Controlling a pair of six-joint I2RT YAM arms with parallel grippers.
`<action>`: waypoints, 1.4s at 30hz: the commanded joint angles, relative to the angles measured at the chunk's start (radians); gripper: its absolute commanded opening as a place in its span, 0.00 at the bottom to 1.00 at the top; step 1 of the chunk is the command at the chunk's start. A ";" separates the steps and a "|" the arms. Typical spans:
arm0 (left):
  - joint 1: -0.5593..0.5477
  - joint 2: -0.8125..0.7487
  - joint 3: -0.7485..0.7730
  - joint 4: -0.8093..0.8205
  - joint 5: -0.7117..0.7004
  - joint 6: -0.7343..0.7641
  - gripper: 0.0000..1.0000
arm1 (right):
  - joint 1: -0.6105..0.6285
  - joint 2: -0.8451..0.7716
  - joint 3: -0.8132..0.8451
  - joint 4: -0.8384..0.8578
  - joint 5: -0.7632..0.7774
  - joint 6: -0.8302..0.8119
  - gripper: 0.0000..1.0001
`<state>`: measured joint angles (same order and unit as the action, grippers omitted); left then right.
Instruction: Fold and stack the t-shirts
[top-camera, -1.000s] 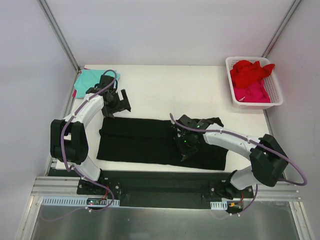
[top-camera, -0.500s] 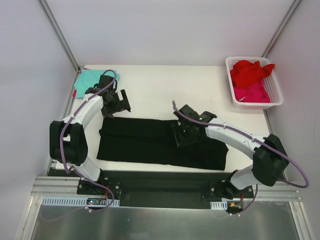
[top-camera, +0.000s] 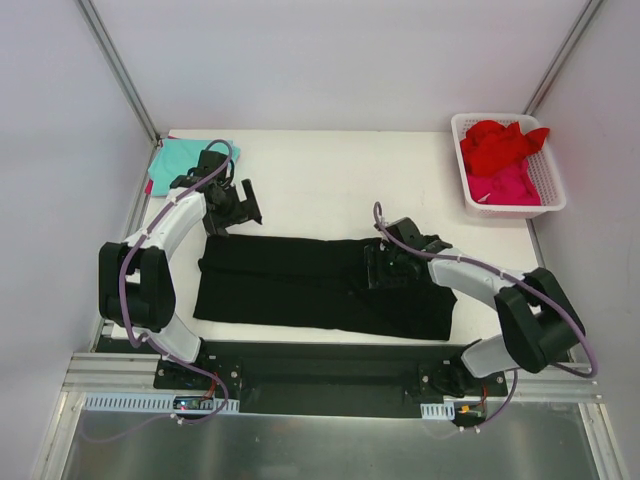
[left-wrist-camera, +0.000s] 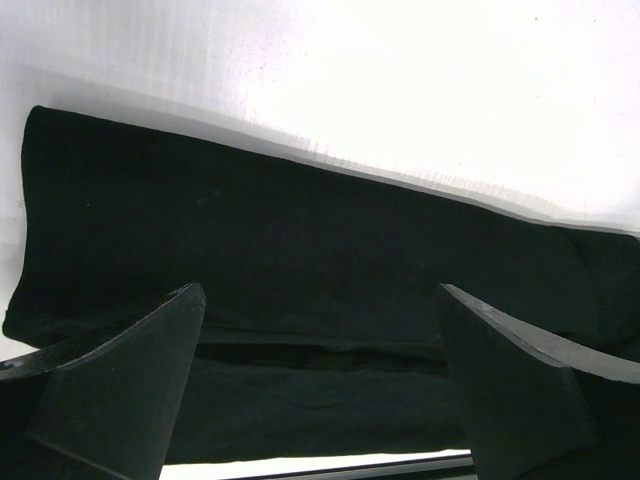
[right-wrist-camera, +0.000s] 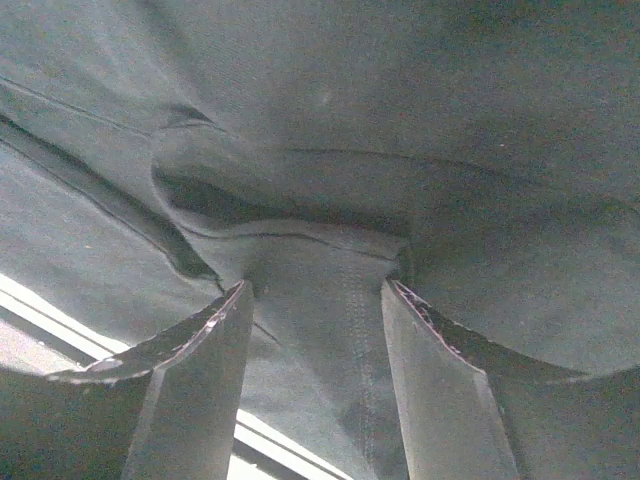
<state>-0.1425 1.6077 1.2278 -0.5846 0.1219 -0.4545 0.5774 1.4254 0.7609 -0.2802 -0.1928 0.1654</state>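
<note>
The large black t-shirt (top-camera: 290, 285) lies as a long folded band across the front of the table. My right gripper (top-camera: 388, 268) rests on its right part and is part open, with a bunched fold of the black cloth (right-wrist-camera: 330, 260) between its fingers (right-wrist-camera: 200, 370). My left gripper (top-camera: 240, 205) is open and empty, just above the shirt's far left corner. In the left wrist view the black shirt (left-wrist-camera: 300, 250) lies beyond the spread fingers (left-wrist-camera: 120, 390). A teal shirt (top-camera: 175, 160) lies at the far left corner. Red (top-camera: 498, 143) and pink (top-camera: 505, 183) shirts lie in the basket.
The white slotted basket (top-camera: 553, 205) stands at the far right corner of the table. The white tabletop (top-camera: 330, 185) shows between the black shirt and the far edge. Grey walls and metal posts enclose the table.
My right gripper has moved right and a little farther back across the black shirt, and the shirt's right end lies much as before. The left arm has not moved.
</note>
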 joint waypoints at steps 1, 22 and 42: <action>0.006 -0.054 -0.010 -0.015 0.005 0.022 0.99 | -0.010 0.081 -0.054 0.277 -0.109 0.006 0.57; 0.007 -0.071 -0.022 -0.015 0.004 0.028 0.99 | -0.091 -0.052 0.043 0.078 -0.051 -0.087 0.55; 0.007 -0.063 -0.024 -0.015 0.010 0.027 0.99 | -0.191 0.103 0.021 0.204 -0.209 -0.063 0.51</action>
<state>-0.1425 1.5700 1.2110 -0.5846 0.1230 -0.4492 0.3805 1.5463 0.7757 -0.1089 -0.3569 0.1009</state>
